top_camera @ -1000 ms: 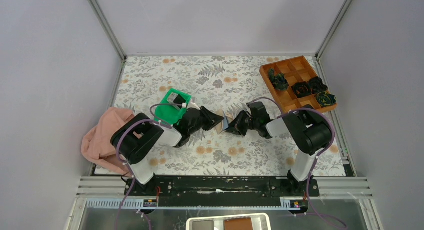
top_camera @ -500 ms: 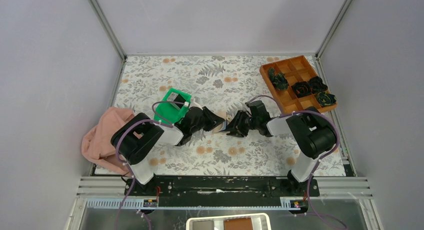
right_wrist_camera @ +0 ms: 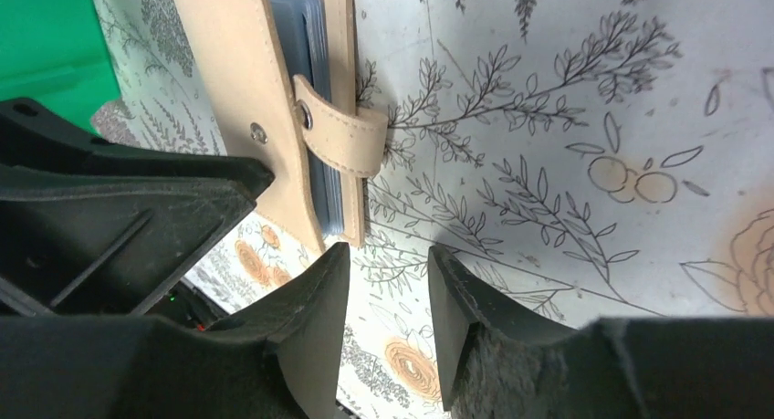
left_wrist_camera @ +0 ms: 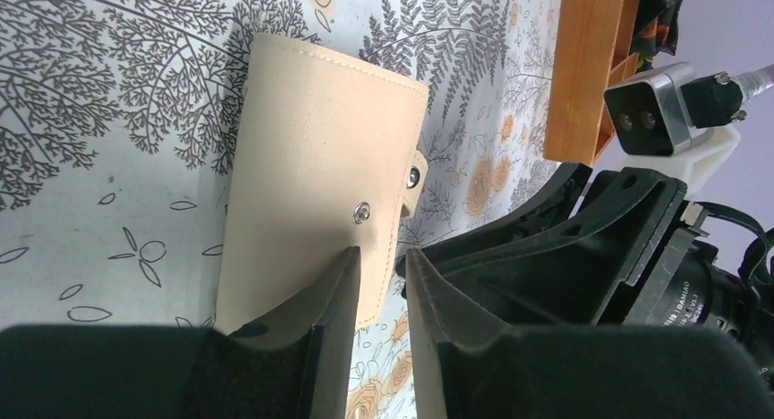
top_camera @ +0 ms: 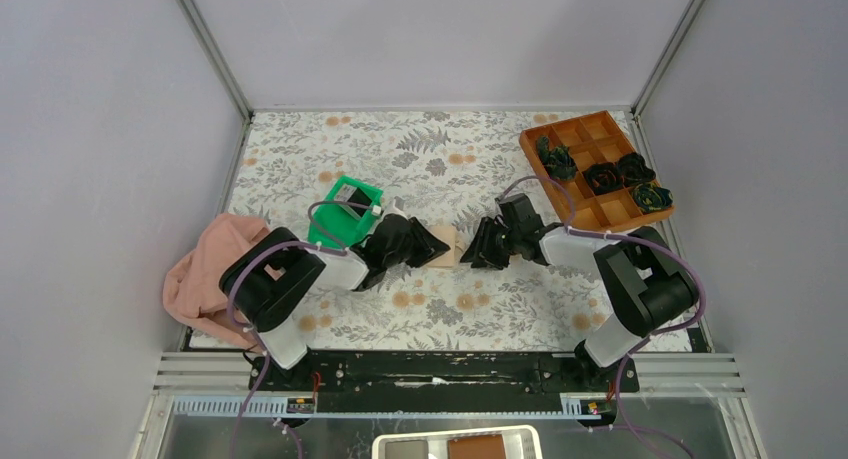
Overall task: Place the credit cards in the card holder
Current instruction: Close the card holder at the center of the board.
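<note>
My right fingers (right_wrist_camera: pixel 310 346) stand apart with only bare tabletop (top_camera: pixel 440 149) between them. They grip nothing, and their tips are just short of the holder (left_wrist_camera: pixel 310 154). My left fingers (left_wrist_camera: pixel 319 337) are nearly together at the holder's other end, one tip over its tan cover. I cannot tell whether they pinch it or only press on it.

The holder lies near the middle of the tabletop, between my two arms. It is folded, so the tan outside shows and the blue-grey inside peeks out along one edge only. Its tab (right_wrist_camera: pixel 342 136) hangs across that edge, apparently unsnapped. I judge the left arm is there to steady the holder while the right works that edge, which faces the right fingers.

What looks like a card (top_camera: pixel 350 195) sits in the green tray (top_camera: pixel 328 222), left of middle, beside my left forearm. Neither set of fingers has a card, so I judge that loading is done and the holder is being closed.

Room is tight where my two sets of fingers nearly meet at the holder. Toward the far edge there is bare tabletop to swing through. The box (top_camera: pixel 588 129) fills the far right corner, and a pink cloth (top_camera: pixel 205 269) slumps at the left edge by my left base. Both are well apart from the holder.
</note>
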